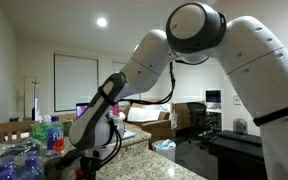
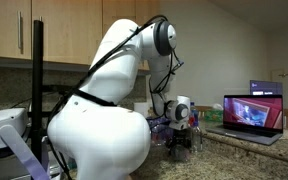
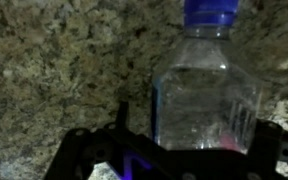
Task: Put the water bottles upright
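Straddling a blue-capped water bottle (image 3: 206,95), seemingly flat on the speckled counter (image 3: 54,60), with fingers (image 3: 122,118) spread wide and pinching nothing. Could roll or squirt aside if squeezed off-centre on that slick round wall; might buckle under a hard grip.

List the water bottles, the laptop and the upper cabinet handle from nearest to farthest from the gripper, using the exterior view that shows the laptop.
1. Water bottles, right beside the gripper.
2. Laptop, to the right on the counter.
3. Cabinet handle, high up at the far left.
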Available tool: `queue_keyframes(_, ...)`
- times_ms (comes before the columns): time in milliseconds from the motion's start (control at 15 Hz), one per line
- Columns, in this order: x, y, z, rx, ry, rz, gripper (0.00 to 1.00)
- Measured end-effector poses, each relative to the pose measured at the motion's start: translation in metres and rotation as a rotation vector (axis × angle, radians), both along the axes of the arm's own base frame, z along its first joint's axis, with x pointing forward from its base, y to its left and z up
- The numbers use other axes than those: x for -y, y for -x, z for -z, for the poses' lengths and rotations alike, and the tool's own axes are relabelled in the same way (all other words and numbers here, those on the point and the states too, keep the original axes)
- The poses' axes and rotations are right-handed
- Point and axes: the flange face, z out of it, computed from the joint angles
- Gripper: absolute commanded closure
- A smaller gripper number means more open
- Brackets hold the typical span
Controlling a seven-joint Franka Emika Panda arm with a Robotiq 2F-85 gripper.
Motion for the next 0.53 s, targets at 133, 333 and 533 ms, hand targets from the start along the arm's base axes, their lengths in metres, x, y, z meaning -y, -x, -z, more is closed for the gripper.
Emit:
queue_keyframes(133,0.003,0.014,0.000,0.015,-0.009,0.016,0.00)
queue_keyframes(333,0.008,0.038,0.000,0.039,-0.019,0.034,0.00)
queue_keyframes(533,0.012,0.059,0.000,0.060,-0.016,0.062,0.00)
